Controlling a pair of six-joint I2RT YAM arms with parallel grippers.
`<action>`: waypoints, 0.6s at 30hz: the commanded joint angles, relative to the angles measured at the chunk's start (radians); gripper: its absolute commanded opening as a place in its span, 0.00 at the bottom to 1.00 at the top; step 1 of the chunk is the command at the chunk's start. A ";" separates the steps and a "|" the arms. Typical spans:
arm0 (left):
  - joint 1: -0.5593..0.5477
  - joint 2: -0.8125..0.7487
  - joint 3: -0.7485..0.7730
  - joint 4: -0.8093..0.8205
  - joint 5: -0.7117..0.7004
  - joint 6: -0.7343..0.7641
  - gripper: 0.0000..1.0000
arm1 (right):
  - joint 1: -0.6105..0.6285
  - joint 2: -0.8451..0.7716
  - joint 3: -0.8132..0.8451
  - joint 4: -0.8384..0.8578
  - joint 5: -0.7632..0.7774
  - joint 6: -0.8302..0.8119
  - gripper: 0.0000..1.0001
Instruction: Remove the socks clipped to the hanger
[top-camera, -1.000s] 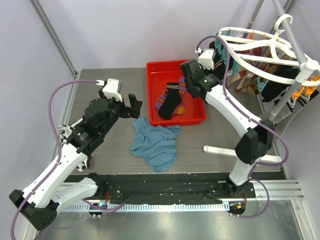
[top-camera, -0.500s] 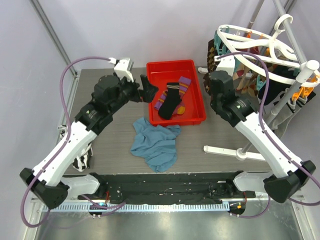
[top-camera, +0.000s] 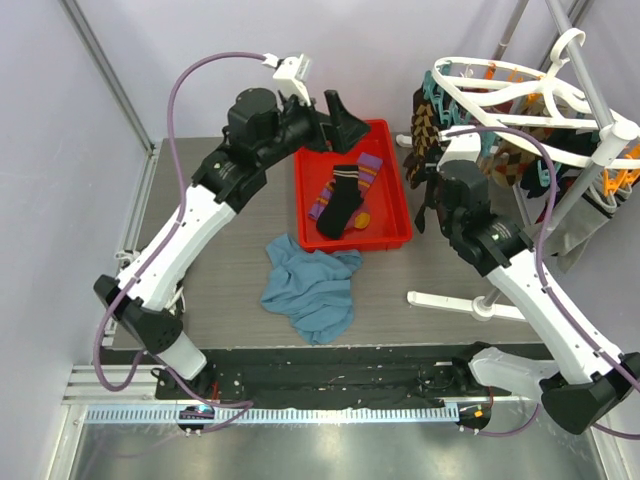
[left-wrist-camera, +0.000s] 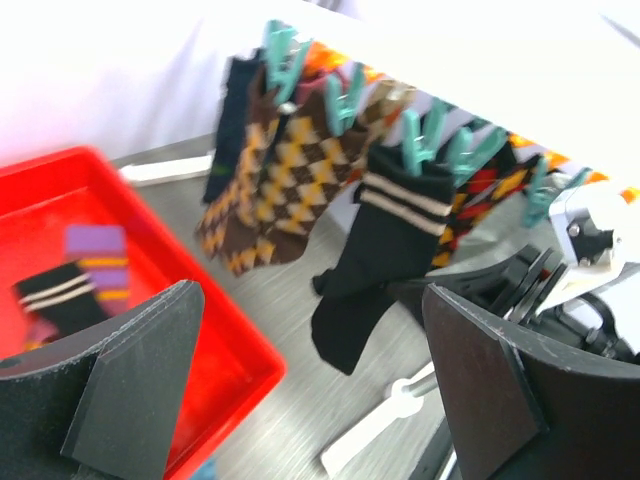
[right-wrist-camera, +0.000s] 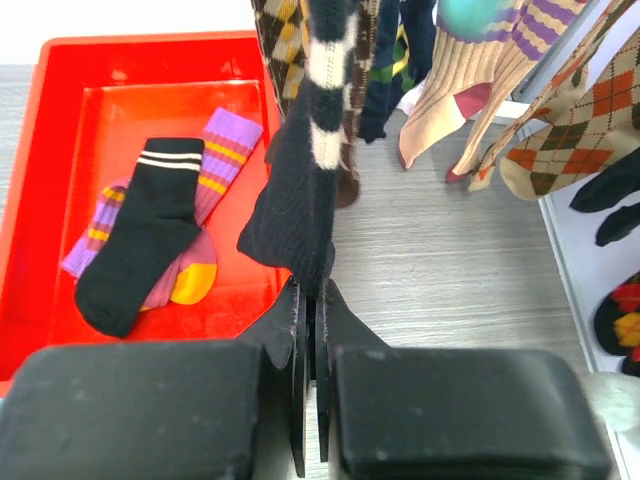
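Note:
The white oval hanger hangs at the back right on its stand, with several socks dangling from teal clips. Brown argyle socks and a dark sock with pale stripes show in the left wrist view. My right gripper is below the frame's left end, shut on the middle of that dark striped sock, which is still clipped above. My left gripper is raised over the back of the red tray, open and holding nothing, facing the hanging socks.
A red tray at mid-table holds a black sock on a purple-orange striped one. A blue cloth lies crumpled in front of the tray. The stand's white foot lies on the table at the right.
My left arm swung up and right from the table's left to above the tray. The right arm shifted a little under the hanger, shut on the dark sock.

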 joint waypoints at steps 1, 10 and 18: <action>-0.040 0.055 0.100 0.077 0.050 -0.027 0.96 | -0.016 -0.077 -0.023 0.075 -0.068 0.015 0.01; -0.091 0.217 0.234 0.166 0.056 -0.080 0.94 | -0.038 -0.122 -0.068 0.101 -0.095 0.038 0.01; -0.123 0.340 0.357 0.182 0.059 -0.106 0.93 | -0.052 -0.156 -0.088 0.106 -0.094 0.039 0.01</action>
